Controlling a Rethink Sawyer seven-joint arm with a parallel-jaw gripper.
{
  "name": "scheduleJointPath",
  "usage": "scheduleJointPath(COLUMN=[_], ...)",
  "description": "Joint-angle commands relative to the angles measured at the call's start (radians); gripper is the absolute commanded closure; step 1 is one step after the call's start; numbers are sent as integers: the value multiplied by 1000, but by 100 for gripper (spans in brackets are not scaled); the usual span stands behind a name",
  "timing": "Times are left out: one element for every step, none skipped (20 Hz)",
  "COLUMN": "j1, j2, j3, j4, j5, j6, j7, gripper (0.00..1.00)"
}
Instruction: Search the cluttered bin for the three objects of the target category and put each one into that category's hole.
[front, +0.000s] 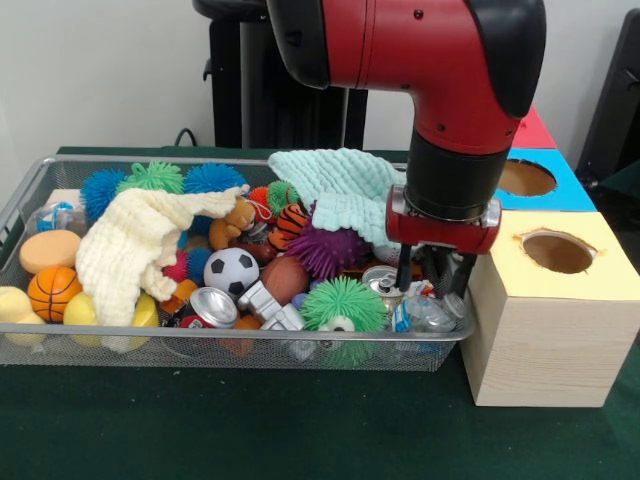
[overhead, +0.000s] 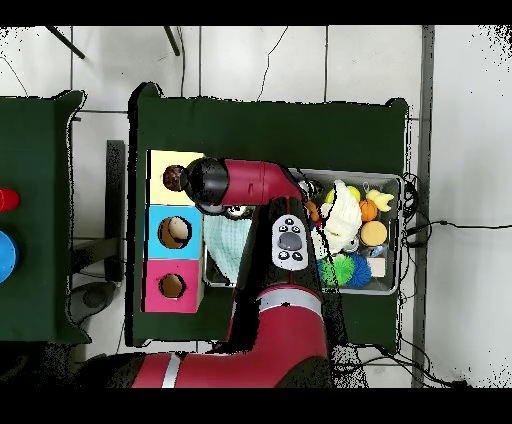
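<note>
Gripper down inside the right end of the wire bin, black fingers dipping among the clutter; jaws fully spread, straddling crushed clear plastic, though cannot tell whether anything is actually pinched. Just left of the jaws, a silver can standing on end. Further left, a green spiky ball, a purple spiky ball and a brown football. Well left of the jaws: a second can lying on its side, a small soccer ball, a cream cloth draped over toys, an orange basketball, blue spiky balls at the back. Behind the jaws, a mint cloth heaped against the bin's rear wall.

Just right of the jaws, outside the bin, a wooden box with a yellow top and a round hole, nothing visible inside. Beyond it, a blue-topped box with its own hole, then a red-topped box. From overhead, arm reaching across the bin toward the yellow box, covering the gripper.
</note>
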Motion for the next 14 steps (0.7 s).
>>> scheduleJointPath(j1=[-6,-2,1,6,6,6,3,1,-2,-4,-6,-6,-11,-16], j2=[60,60,59,58,59,60,61,63,63,67,70,73,77,82], j3=[24,21,19,14,12,10,12,12,11,10,9,7,12,18], j4=[-58,-58,-58,-60,-65,-70,-71,-71,-72,-70,-67,-73,-80,-86], j5=[36,38,39,40,38,37,35,32,25,24,22,15,16,18], j6=[8,8,9,12,18,24,28,31,40,47,53,42,54,67], j7=[173,180,183,187,183,180,170,162,148,143,138,131,121,110], gripper=[0,0,0,0,0,0,0,0,0,0,0,0,0,0])
